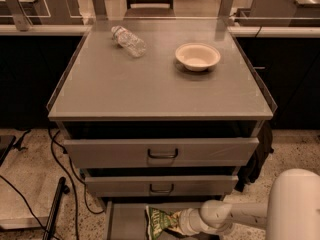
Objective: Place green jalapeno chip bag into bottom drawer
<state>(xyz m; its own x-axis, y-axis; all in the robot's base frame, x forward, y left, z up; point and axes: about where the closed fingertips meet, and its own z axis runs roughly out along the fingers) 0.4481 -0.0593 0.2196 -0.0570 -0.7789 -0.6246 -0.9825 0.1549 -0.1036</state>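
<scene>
1. The crinkled green foil jalapeno chip bag (pixel 161 220) is sitting at 6 o'clock in the view. It is hanging over the shallow grey metal bottom drawer (pixel 125 225), which is standing pulled out below the cabinet.
2. The bag is tilting, with its right edge touching the end of the white gripper (pixel 184 223). This is likely because it is being carried in sideways, low enough to pass under the drawer above.
3. Whether the gripper is clamping the bag or has let go cannot be told. The contact point is lying behind the foil.
4. The white arm (pixel 240 215) is reaching in from 3 o'clock, nearly level and close to the floor. Its thick outer segment is filling the 4 o'clock corner.
5. The middle grey handled drawer (pixel 160 185) and the wider top grey handled drawer (pixel 160 152) are sitting only slightly out. That is leaving the lowest tray open from above.
6. On the grey tabletop (pixel 150 86), a clear plastic bottle (pixel 129 41) is lying on its side at 11 o'clock. A cream round bowl (pixel 197 56) is resting at 1 o'clock, well apart from the work below.
7. By my judgement, the placing is nearly complete, with only the release and the arm's retreat remaining.
</scene>
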